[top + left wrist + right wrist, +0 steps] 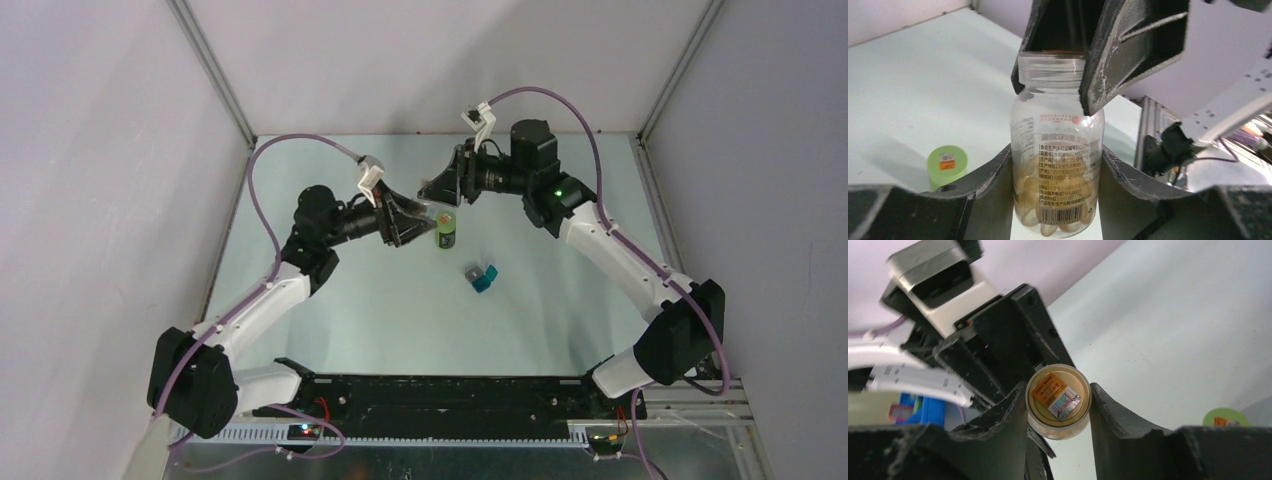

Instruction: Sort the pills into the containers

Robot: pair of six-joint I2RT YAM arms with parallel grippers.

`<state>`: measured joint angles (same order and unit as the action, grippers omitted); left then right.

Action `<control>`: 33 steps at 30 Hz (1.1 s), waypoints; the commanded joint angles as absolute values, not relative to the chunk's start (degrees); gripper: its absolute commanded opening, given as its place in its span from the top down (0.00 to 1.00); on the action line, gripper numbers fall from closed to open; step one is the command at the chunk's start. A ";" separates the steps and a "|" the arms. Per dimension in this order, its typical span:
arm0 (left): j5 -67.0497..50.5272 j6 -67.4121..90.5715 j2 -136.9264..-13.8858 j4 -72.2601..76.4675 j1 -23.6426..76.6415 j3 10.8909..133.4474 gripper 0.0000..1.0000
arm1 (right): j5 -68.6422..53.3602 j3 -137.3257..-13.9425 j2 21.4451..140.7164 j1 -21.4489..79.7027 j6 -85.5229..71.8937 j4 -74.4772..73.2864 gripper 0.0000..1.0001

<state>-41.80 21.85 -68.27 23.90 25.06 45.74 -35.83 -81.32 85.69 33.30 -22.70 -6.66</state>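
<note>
My left gripper (1055,152) is shut on the body of the pale beige bottle (1058,165), which is clear-walled, labelled and part filled with pale pills. My right gripper (1058,390) is shut on that bottle's top (1058,399), which carries an orange sticker. Its dark fingers (1118,50) flank the clear neck in the left wrist view. In the top view the two grippers, left (418,213) and right (437,195), meet above the table's middle. The dark bottle with the lime-green top (446,230) stands just to their right, apart from both. It also shows in the left wrist view (947,162) and the right wrist view (1226,417).
Two small boxes, one blue-teal and one grey (482,278), lie on the pale table (560,300) in front of the green-topped bottle. Grey walls close the table in on the left, the back and the right. A black rail (450,395) runs along the near edge.
</note>
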 commanded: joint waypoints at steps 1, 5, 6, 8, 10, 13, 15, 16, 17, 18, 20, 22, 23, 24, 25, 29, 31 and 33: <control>-57.00 28.57 -67.52 34.64 24.37 45.69 1.00 | -57.57 -82.38 83.09 29.33 -15.20 -1.34 1.00; -60.25 31.84 -68.15 39.43 24.36 45.98 1.00 | -62.63 -83.69 83.29 28.04 -15.42 -2.87 1.00; -60.19 32.13 -68.54 39.89 24.35 46.10 1.00 | -60.61 -83.68 83.13 28.06 -15.30 -3.82 1.00; -57.97 32.47 -69.10 40.59 24.35 46.26 1.00 | -54.71 -83.63 82.39 28.29 -15.87 -4.87 0.71; -54.82 31.76 -69.55 40.12 24.39 46.33 1.00 | -45.95 -83.01 81.45 29.00 -18.34 -4.54 0.07; -50.05 28.18 -69.50 36.29 24.42 47.03 1.00 | -31.69 -81.80 80.36 31.71 -25.13 -2.66 0.01; -45.48 24.33 -69.15 31.99 24.48 47.52 1.00 | -23.02 -81.90 79.72 34.22 -28.83 -2.76 0.01; -42.35 22.52 -68.86 30.01 24.50 47.58 1.00 | -20.52 -82.50 79.70 35.13 -29.53 -3.05 0.04; -40.99 21.85 -68.75 29.33 24.54 47.73 1.00 | -15.28 -83.04 79.84 36.58 -30.59 -4.85 0.06; -38.70 20.91 -68.65 27.97 24.57 47.86 1.00 | -13.05 -84.64 80.38 37.05 -30.85 -6.20 0.11; -36.23 19.97 -68.57 26.58 24.53 48.29 1.00 | -8.89 -87.11 81.69 38.03 -31.06 -10.15 0.20; -34.64 19.93 -68.36 26.56 24.57 48.34 1.00 | -8.20 -88.73 82.90 38.40 -31.15 -12.33 0.25; -33.73 19.99 -68.26 26.64 24.59 48.23 1.00 | -7.45 -88.97 83.32 38.89 -31.17 -13.15 0.26; -33.35 20.25 -68.28 26.98 24.60 48.20 1.00 | -7.16 -89.15 83.50 39.18 -30.88 -13.42 0.26; -32.53 20.41 -68.29 27.07 24.61 48.11 1.00 | -6.75 -89.18 83.85 39.52 -30.87 -13.61 0.26; -32.04 21.70 -68.66 28.10 24.77 48.00 1.00 | -8.34 -89.85 84.95 39.14 -31.46 -14.75 0.37; -32.59 22.80 -68.97 29.41 24.71 47.73 1.00 | -10.71 -90.32 85.51 38.59 -31.98 -14.97 0.41; -32.90 23.93 -69.33 30.70 24.70 47.53 1.00 | -11.87 -90.65 85.96 38.06 -32.45 -15.27 0.37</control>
<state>-33.76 22.52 -69.65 26.06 24.69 45.89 -10.15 -87.42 84.82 38.89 -31.24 -14.52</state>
